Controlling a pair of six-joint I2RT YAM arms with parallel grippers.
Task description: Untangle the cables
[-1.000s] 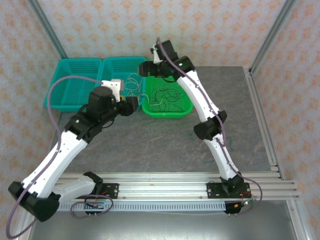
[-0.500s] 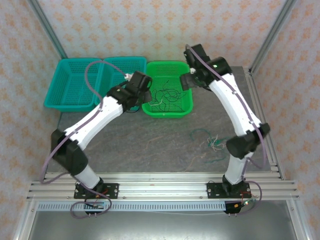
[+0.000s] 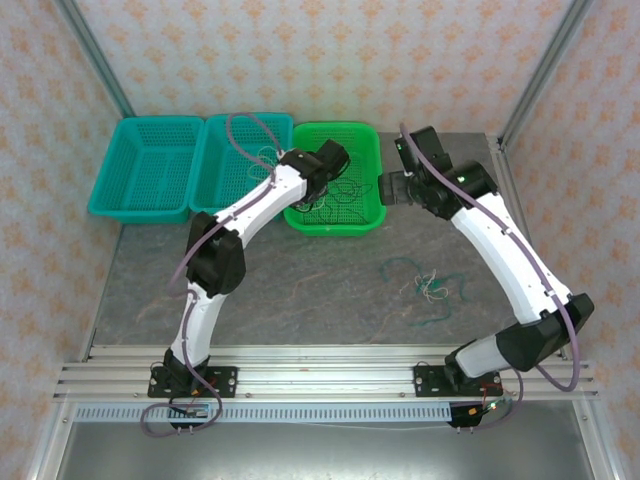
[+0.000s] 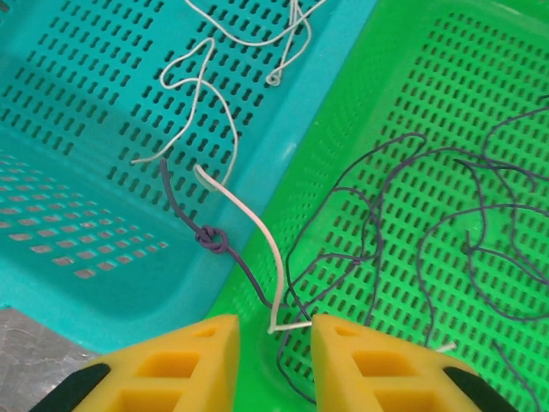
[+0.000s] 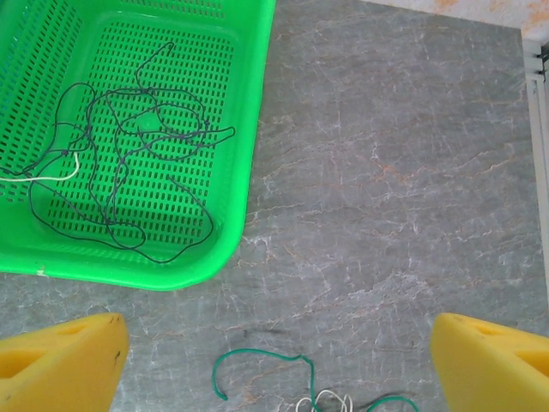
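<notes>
Left end effector (image 4: pixel 273 365) part open, empty; cream cable (image 4: pixel 276 266) and knotted dark cable (image 4: pixel 213 240) reach just ahead of its gap. Right end effector (image 5: pixel 274 369) wide open, empty, over green cable (image 5: pixel 257 352).

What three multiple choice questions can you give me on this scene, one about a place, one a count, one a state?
1. Where does the green cable lie? A: in a teal basket. B: on the table. C: draped over an arm.
2. How many baskets are there? A: four. B: two. C: three.
3. How is the right end effector? A: open, empty. B: shut on a black cable. C: shut on a basket rim.
Answers: B, it lies on grey stone; C, two teal baskets, one green basket; A, its fingers stand far apart, nothing between.
</notes>
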